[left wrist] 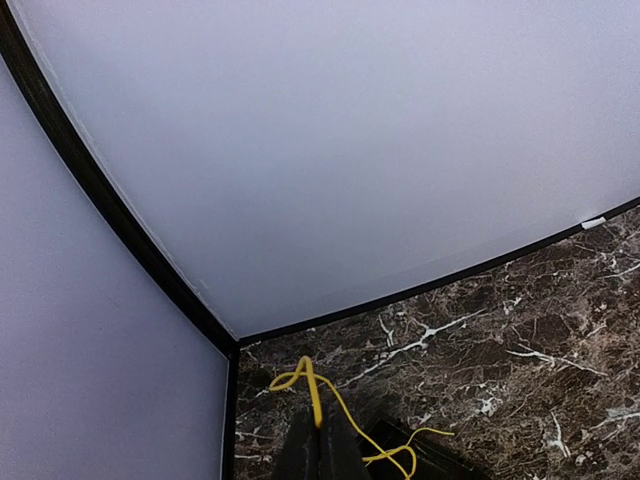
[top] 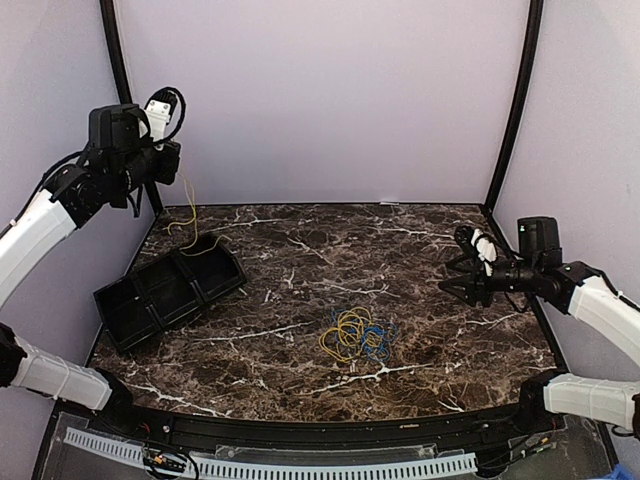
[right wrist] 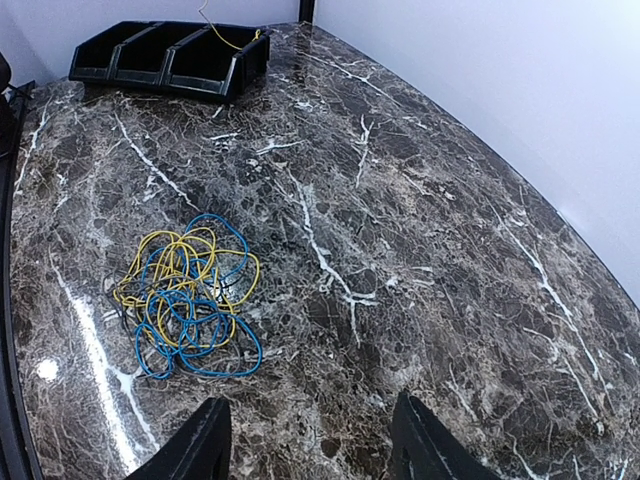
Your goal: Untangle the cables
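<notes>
A tangle of thin yellow and blue cables [top: 356, 335] lies on the marble table, right of centre near the front; it also shows in the right wrist view [right wrist: 190, 295]. My left gripper [top: 178, 170] is raised high at the back left, shut on one yellow cable [top: 190, 222] that hangs down into the black tray [top: 150, 295]. In the left wrist view the closed fingertips [left wrist: 322, 445] pinch that yellow cable [left wrist: 314, 390]. My right gripper [top: 455, 278] hovers to the right of the tangle, open and empty, with its fingers [right wrist: 200, 445] about half spread.
The black tray with three compartments sits at the left of the table, and its rim [right wrist: 160, 75] shows in the right wrist view with the yellow cable's end [right wrist: 228, 38] in it. Pale walls and black frame posts [top: 515, 100] enclose the table.
</notes>
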Tool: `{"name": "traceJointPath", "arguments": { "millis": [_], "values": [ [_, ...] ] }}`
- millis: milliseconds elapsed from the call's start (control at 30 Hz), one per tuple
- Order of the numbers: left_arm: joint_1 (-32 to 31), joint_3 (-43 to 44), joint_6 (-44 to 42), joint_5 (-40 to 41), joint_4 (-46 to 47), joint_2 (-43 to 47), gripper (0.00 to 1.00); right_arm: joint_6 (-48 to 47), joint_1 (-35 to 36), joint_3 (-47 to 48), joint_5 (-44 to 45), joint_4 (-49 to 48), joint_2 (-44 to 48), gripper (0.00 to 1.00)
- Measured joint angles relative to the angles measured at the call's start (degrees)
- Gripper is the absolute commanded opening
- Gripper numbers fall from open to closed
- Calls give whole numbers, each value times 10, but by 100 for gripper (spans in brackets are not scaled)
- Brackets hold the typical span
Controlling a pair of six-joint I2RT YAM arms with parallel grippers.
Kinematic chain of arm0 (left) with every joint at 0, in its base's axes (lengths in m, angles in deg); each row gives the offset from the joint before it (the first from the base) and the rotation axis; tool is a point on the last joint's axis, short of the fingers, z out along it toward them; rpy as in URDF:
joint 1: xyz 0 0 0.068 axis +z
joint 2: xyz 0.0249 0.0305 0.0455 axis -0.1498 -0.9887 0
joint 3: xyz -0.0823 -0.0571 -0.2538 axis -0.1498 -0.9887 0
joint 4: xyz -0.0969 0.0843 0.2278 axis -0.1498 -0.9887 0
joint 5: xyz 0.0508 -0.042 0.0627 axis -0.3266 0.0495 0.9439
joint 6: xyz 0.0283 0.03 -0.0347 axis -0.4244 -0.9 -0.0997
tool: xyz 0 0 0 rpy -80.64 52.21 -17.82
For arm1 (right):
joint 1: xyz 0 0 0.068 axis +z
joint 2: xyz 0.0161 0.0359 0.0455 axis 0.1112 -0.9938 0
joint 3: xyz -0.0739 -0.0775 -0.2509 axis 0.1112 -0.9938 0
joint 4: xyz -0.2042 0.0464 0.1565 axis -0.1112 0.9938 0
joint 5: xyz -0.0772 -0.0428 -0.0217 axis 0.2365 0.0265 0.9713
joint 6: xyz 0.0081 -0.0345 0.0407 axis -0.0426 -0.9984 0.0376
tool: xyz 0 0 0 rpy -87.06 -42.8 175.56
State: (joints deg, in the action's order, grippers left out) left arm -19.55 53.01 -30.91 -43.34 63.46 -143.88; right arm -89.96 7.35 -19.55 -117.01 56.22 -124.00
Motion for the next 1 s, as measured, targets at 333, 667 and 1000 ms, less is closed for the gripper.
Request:
{"name": "traceJointPath", "arguments": {
  "millis": [333,667,1000],
  "values": [
    [57,-78,43,-68,26,-20,0,-6,-3,-3,4,-1,0,57],
    [67,-151,92,-124,60,-77,0,-10,-5,-5,15,-2,0,57],
    [84,-171,110,-137,84,-113,0,-19,-6,-11,17,-3,0,57]
  ]
}}
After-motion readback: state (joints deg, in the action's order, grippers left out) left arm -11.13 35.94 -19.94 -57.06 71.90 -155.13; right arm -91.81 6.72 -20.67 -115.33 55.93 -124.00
